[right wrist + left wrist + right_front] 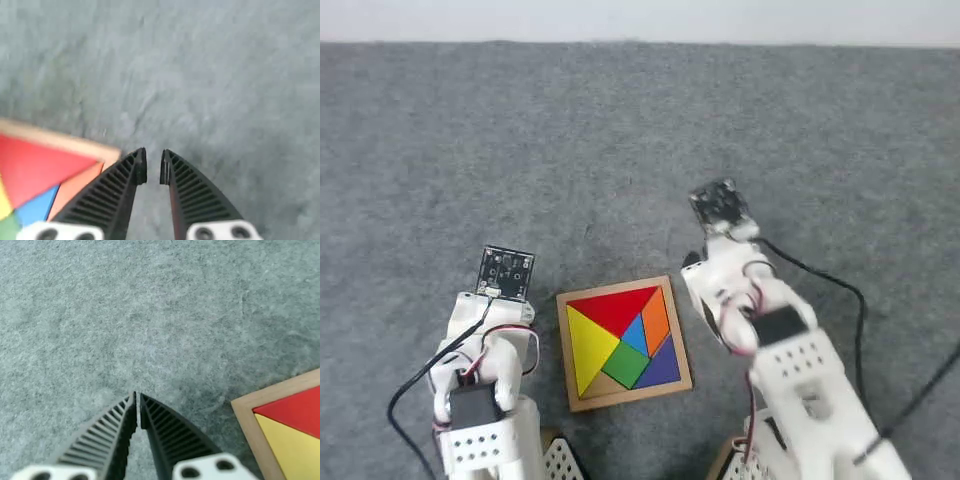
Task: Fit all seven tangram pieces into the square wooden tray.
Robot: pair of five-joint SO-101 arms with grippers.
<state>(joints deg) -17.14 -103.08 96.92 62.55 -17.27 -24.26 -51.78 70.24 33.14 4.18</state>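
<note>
Between my arms the tray [613, 288] looks filled: six coloured pieces [590, 345] lie flush, and a tan corner may be the seventh, I cannot tell. Left pincer [138, 397] is together and empty; right pincer [153, 162] is slightly apart and empty, just beside the tray.

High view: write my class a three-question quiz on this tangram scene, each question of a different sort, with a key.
1. True or false: the red triangular piece lies inside the square wooden tray.
2. The left gripper hangs over: A the grey felt tabletop; B the tray's middle; C the red piece.
3. What does the right gripper hold?
Key: 1 true; 2 A; 3 nothing.
</note>
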